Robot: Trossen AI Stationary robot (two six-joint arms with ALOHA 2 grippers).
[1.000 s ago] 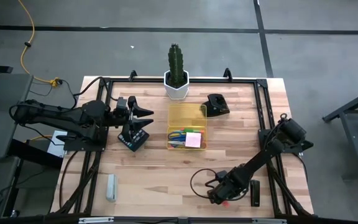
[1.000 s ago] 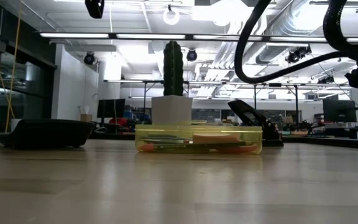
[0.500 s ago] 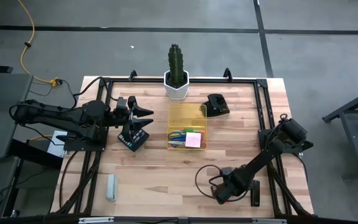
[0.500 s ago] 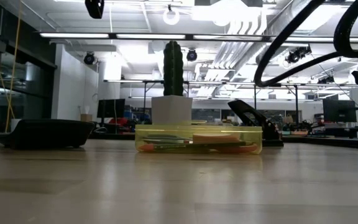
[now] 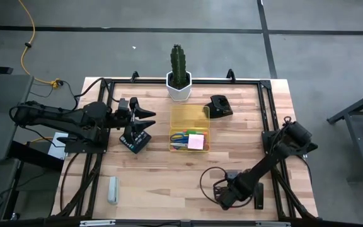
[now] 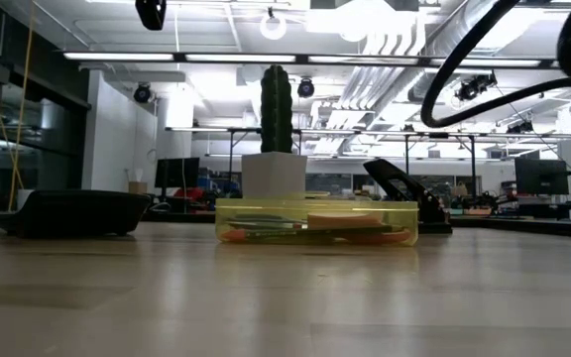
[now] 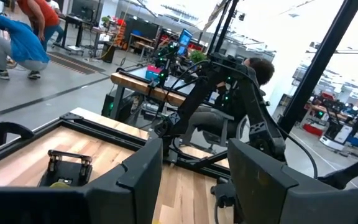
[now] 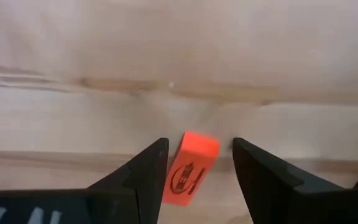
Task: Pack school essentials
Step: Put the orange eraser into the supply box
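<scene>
A small orange-red eraser (image 8: 190, 169) lies on the wooden table near its front right. My right gripper (image 8: 199, 157) points down over it, open, one finger on each side; in the high view this gripper (image 5: 227, 199) hides the eraser. A yellow see-through box (image 5: 190, 120) at the table's middle holds blue-handled scissors (image 5: 180, 137) and a pink sticky-note pad (image 5: 196, 142). My left gripper (image 5: 149, 118) hangs level and open at the table's left, above a black block (image 5: 135, 140), holding nothing. My right gripper straddles the eraser from above, fingers pointing down. The eraser's lower corner (image 8: 171, 186) runs in behind one finger (image 8: 148, 174), and I cannot tell whether that finger touches it. The other finger stands apart from it. The eraser lies flat on the table.
A green cactus in a white pot (image 5: 179, 82) stands at the far edge, with a black stapler-like thing (image 5: 219, 106) to its right. A pale stick (image 5: 112, 189) lies front left. A black bar (image 5: 258, 195) lies right beside my right gripper. A black frame rims the table.
My right gripper has rolled about its own pointing line and edged toward the table's right edge. The red eraser, which showed beside it in the high view a second ago, is now hidden under it. The left arm has kept still.
</scene>
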